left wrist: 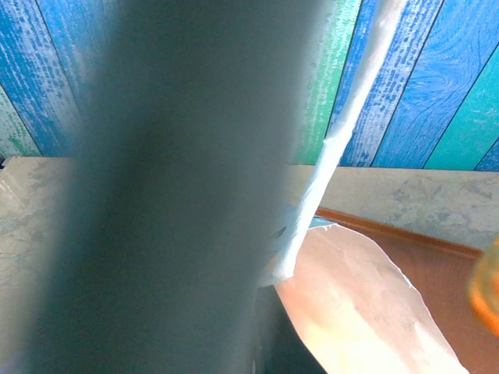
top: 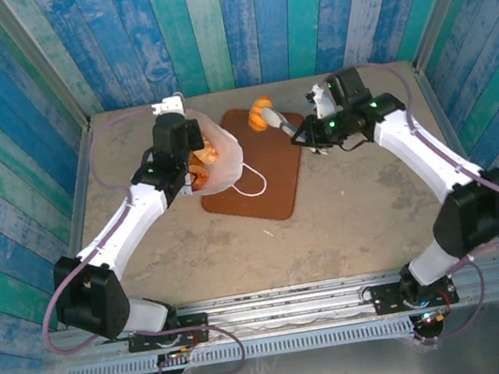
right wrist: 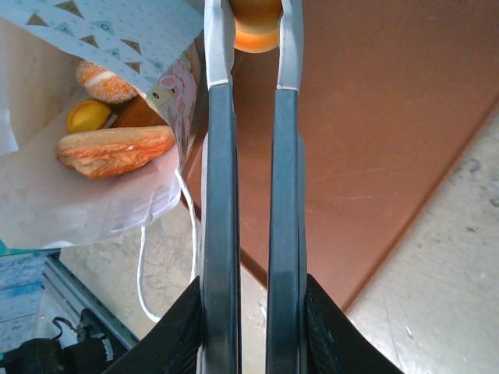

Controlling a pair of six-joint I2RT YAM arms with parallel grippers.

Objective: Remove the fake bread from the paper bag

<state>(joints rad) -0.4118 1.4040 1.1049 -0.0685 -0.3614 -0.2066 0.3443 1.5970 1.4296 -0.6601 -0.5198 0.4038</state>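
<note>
The right jaws are gripping an orange roll (top: 263, 115), narrowly spread, over the brown tray (top: 273, 188) at upper centre. More fake bread (right wrist: 115, 149) is sitting in the paper bag (top: 227, 167), centre-left. The left jaws are at its rim, though I cannot tell their spread. Next, I judge, comes lowering and releasing the roll.

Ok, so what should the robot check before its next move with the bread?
1. Orange roll is pinched between the right fingers: ok.
2. Roll is out of the paper bag and over the brown tray: ok.
3. Bag mouth is open toward the right arm: ok.
4. Bag is emptied: not ok. A long loaf and other pieces lie inside.
5. Left fingers grip the bag firmly: cannot tell, because the left wrist view is too blurred.
</note>
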